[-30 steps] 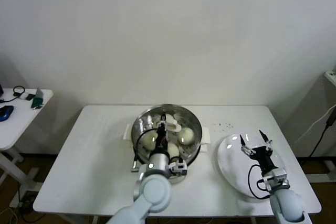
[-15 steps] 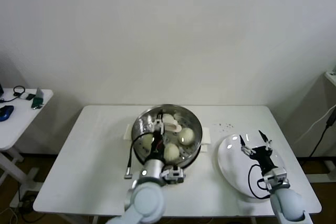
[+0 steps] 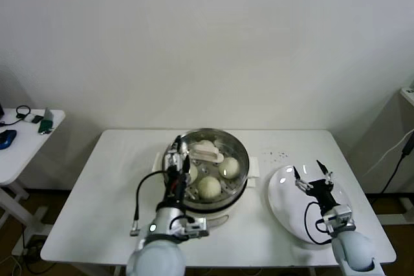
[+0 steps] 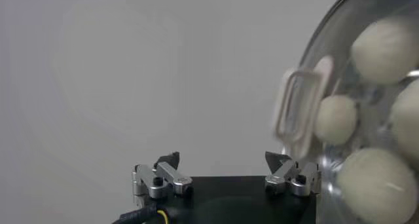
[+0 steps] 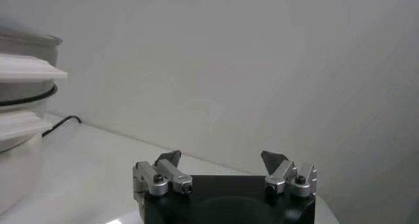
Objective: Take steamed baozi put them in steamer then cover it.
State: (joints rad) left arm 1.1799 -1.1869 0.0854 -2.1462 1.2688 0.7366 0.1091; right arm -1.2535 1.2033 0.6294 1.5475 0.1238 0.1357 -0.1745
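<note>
The glass cover (image 3: 208, 156) sits on the steamer (image 3: 236, 185) with the baozi (image 3: 209, 187) inside. The left gripper (image 3: 178, 161) is open beside it. The right gripper (image 3: 311, 178) is open above the white plate (image 3: 281, 201).

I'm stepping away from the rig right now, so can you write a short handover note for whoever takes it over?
Left gripper: open, holding nothing, at the steamer's near-left rim.
Right gripper: open, holding nothing, over the white plate, idle.
Baozi: in the steamer; the plate holds none.
Cover: glass lid appears to sit on the steamer, its cream handle on top.
Done: buns loaded, lid apparently on.
Left: check the lid sits square, then pull the left arm clear.
</note>
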